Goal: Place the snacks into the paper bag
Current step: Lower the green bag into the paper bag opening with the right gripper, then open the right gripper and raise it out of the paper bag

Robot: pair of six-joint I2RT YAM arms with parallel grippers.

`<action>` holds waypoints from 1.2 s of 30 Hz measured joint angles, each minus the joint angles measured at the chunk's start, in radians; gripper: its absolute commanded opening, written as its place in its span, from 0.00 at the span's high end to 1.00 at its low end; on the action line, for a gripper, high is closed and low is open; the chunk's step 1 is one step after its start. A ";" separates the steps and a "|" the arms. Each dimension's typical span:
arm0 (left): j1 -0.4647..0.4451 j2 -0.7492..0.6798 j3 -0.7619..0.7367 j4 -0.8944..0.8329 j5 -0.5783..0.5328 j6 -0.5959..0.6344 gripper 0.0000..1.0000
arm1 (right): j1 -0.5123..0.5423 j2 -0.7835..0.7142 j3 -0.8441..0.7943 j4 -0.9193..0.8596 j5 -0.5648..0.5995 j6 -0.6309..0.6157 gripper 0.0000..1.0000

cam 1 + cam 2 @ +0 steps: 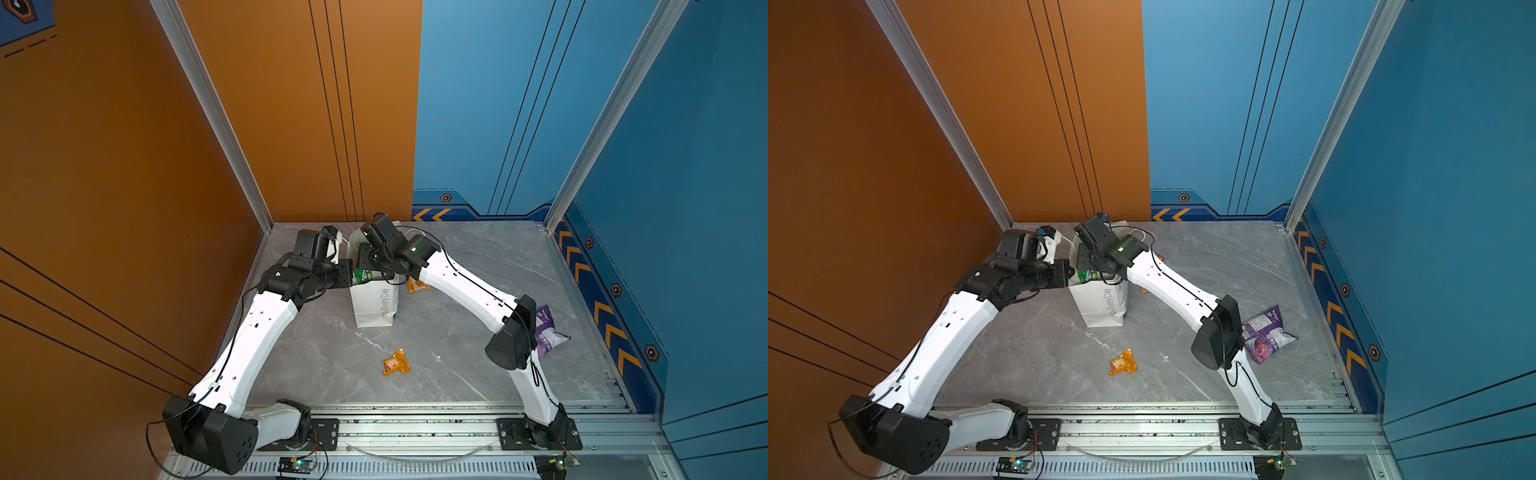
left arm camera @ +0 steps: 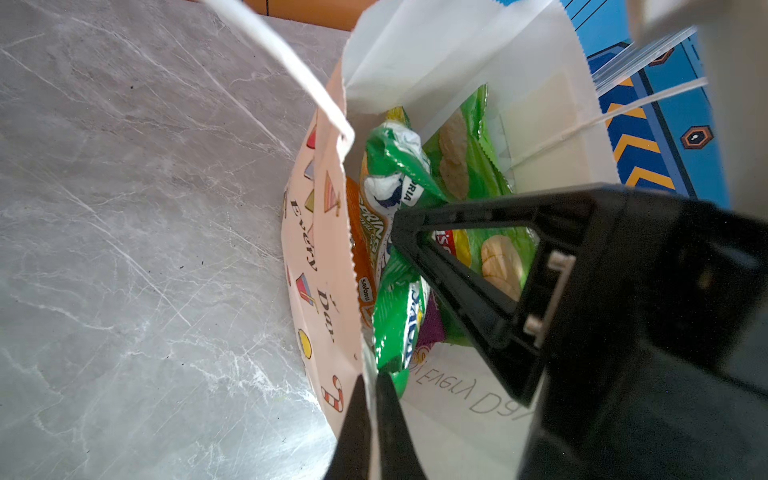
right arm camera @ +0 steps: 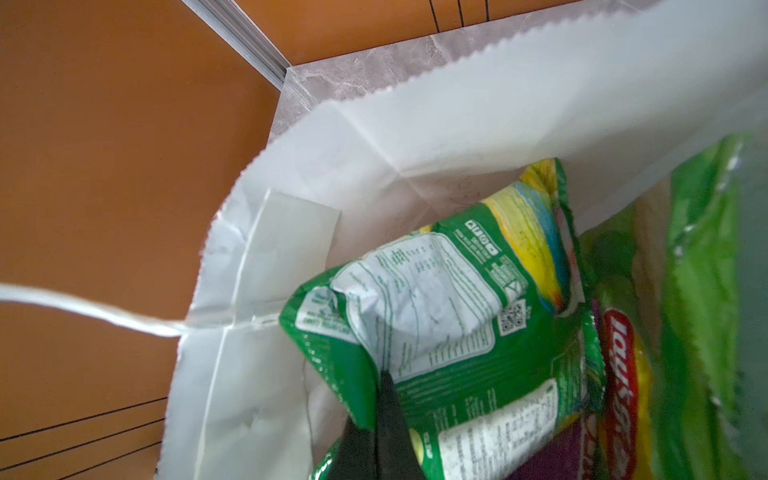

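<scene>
Grey marble tabletop point(image 1: 478, 266) boxed in by an orange wall point(image 1: 104, 166) and a blue wall point(image 1: 685, 166).

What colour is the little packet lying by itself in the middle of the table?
Orange with a shiny wrapper; the small packet shows best in a top view.

You'll find the paper bag point(image 1: 374, 303) upright near the back of the table point(image 1: 478, 374), mouth open. Inside it are the green-white packet point(image 3: 436, 316) and the green Lay's bag point(image 2: 469, 166). Outside on the table: small orange packet point(image 1: 397, 363), purple bag point(image 1: 1262, 334) — and a partly hidden orange packet point(image 1: 417, 286).
</scene>
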 measured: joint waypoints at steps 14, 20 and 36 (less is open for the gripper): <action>0.000 0.000 0.000 0.005 0.000 0.000 1.00 | 0.032 -0.041 0.061 -0.006 0.036 -0.080 0.55; 0.000 0.000 0.000 0.005 0.000 0.000 1.00 | 0.062 -0.163 0.058 -0.018 0.079 -0.134 0.55; 0.000 0.000 -0.001 0.006 0.000 0.000 1.00 | 0.006 -0.712 -0.570 0.143 0.206 -0.240 0.45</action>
